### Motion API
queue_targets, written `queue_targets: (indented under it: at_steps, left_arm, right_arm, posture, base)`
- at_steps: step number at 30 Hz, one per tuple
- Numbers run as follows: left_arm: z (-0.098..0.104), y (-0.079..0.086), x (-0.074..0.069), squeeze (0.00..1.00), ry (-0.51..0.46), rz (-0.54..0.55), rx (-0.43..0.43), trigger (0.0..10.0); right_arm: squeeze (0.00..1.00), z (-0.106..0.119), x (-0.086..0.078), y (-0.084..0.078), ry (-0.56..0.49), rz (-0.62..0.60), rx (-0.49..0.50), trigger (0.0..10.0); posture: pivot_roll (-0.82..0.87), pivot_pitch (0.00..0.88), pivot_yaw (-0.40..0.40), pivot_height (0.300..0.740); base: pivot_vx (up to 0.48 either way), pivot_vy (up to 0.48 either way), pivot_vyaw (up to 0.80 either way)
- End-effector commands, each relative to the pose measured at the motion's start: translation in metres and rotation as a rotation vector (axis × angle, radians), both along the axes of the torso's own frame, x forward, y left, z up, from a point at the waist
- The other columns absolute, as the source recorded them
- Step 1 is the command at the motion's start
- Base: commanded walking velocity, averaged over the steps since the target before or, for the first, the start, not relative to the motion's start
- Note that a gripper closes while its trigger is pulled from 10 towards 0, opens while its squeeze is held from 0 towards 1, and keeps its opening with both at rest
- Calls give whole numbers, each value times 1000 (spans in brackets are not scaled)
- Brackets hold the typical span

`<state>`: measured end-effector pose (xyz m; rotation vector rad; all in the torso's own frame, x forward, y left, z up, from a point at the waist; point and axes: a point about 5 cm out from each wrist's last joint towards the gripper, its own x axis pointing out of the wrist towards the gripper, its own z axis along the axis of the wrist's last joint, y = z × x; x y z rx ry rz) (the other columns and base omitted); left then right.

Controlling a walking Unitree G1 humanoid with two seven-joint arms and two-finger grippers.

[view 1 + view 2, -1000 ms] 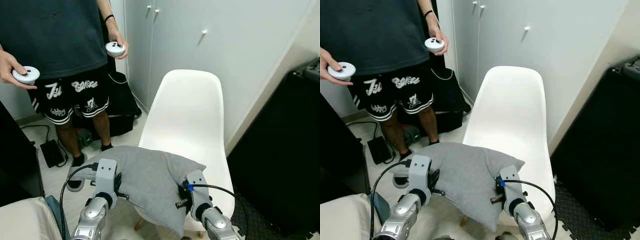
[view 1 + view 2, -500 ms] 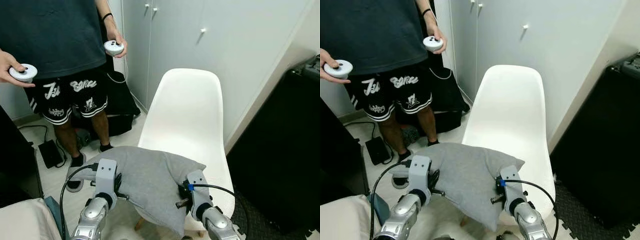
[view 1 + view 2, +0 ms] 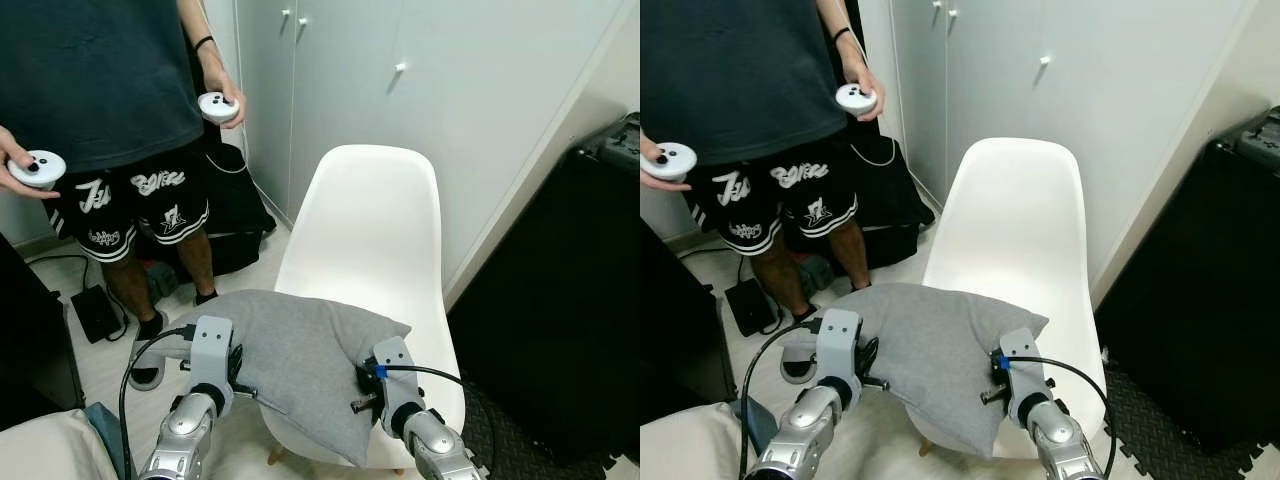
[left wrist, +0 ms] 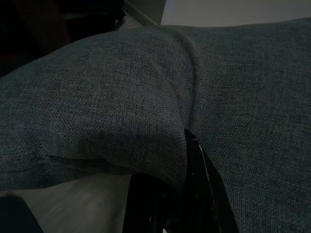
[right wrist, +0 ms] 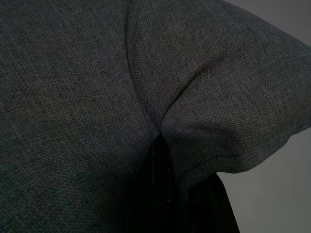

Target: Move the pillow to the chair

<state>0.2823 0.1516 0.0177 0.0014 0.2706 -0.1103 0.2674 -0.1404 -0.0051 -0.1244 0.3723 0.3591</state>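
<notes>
Left eye view: the grey pillow [image 3: 290, 370] is pinched between the left gripper [image 3: 232, 375] and the right gripper [image 3: 362, 385], and is held over the near edge of the white chair [image 3: 370, 240].

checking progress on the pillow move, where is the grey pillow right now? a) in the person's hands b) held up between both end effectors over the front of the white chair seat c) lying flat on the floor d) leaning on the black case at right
b: the grey pillow is pinched by the left end effector and the right end effector, hanging over the front edge of the white chair.
</notes>
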Motion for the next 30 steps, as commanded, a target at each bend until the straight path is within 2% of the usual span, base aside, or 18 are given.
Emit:
queue_targets:
  at_steps: [1,8,23,26,30]
  left_arm:
    - [5,9,3,0,-35,44,3,10000]
    - [7,5,4,0,-47,21,24,10000]
    - [8,7,4,0,-54,7,39,10000]
    - [8,5,4,0,-47,-10,5,10000]
    - [9,6,4,0,-53,-16,13,10000]
  right_arm:
    - [0,-5,-4,-11,25,-39,-33,10000]
    - [0,-6,-6,-12,27,-52,-22,10000]
    - [0,-6,-7,-11,27,-69,-7,10000]
    - [0,-7,-8,-11,27,-73,-4,10000]
    - [0,-7,-9,-11,28,-77,-2,10000]
  posture:
    - [7,125,-48,737]
    - [5,124,-46,737]
    - [10,124,-37,737]
    - [11,124,-35,737]
    - [11,124,-31,737]
  base:
    - [0,0,0]
    - [0,-45,0]
    - [0,-457,0]
    - [0,157,0]
    - [0,472,0]
